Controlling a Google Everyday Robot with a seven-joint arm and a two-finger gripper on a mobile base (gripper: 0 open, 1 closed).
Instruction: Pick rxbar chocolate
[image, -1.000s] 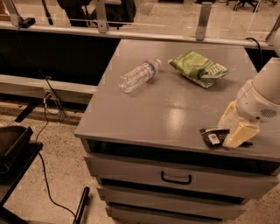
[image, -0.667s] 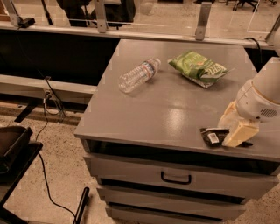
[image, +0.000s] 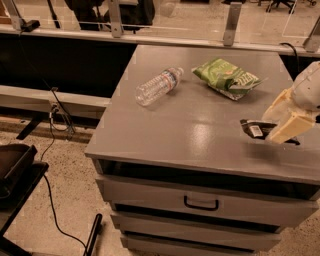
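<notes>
The grey table (image: 200, 135) is taking up most of the view, its top drawer (image: 150, 192) sitting closed, contents unseen. The white arm (image: 310, 90) is reaching in over the right edge, slanting down towards the front right corner. Near the back edge, right of centre, a green chip bag (image: 226, 77) is lying flat and closed. A clear water bottle (image: 159, 86) is lying on its side towards the back left, cap pointing at the bag. The middle and front left of the top are lying bare. The gripper (image: 272, 129) is hanging near the front right corner, its cream fingers (image: 292, 127) closing on the rxbar chocolate (image: 250, 127), which is sticking out leftwards above its own shadow.
</notes>
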